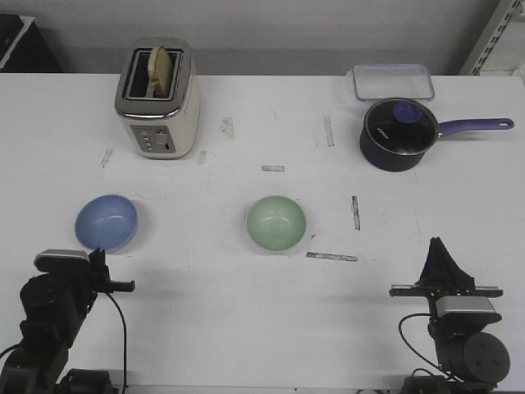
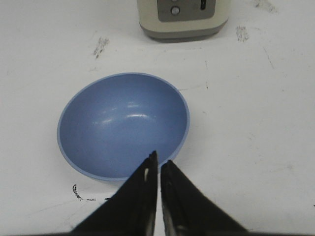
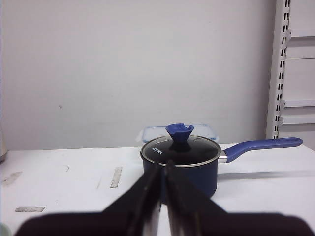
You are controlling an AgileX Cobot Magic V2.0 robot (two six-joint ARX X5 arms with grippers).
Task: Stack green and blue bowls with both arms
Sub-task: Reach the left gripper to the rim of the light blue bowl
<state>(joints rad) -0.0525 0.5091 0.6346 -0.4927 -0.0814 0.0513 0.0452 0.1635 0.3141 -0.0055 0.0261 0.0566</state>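
The light blue bowl (image 1: 107,222) sits upright and empty on the white table at the front left. The pale green bowl (image 1: 276,222) sits upright and empty near the middle, well apart from it. My left gripper (image 1: 98,261) is shut and empty, well above the table at the front left. In the left wrist view its tips (image 2: 158,160) overlap the near rim of the blue bowl (image 2: 123,125). My right gripper (image 1: 440,243) is shut and empty at the front right, far from both bowls. In the right wrist view it (image 3: 163,166) points at the saucepan.
A cream toaster (image 1: 157,98) with a bread slice stands at the back left, behind the blue bowl (image 2: 182,17). A navy lidded saucepan (image 1: 399,134) with a purple handle sits at the back right (image 3: 179,162). A clear lidded container (image 1: 394,80) lies behind it.
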